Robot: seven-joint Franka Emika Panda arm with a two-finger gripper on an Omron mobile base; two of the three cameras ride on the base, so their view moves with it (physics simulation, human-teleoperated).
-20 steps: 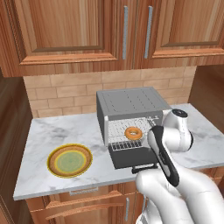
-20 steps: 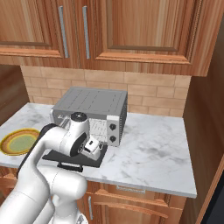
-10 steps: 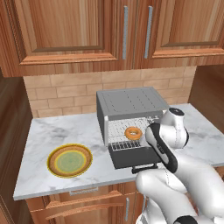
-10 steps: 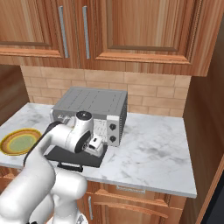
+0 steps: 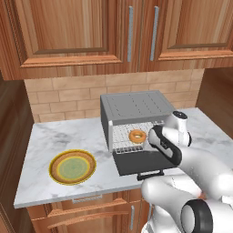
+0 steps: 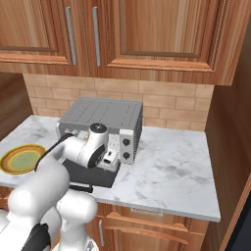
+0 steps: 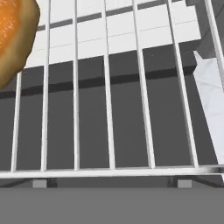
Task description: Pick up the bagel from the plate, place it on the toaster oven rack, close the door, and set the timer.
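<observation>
Tool open above the toaster oven rack [image 7: 109, 109], bagel [image 7: 15, 39] beside.

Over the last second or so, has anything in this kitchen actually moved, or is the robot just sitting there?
Only the arm moved: its wrist moved forward a little toward the toaster oven, away from the robot's body. Nothing was grabbed or released. The bagel stayed on the toaster oven rack, the door stayed folded down open, and the plate stayed on the counter.
</observation>
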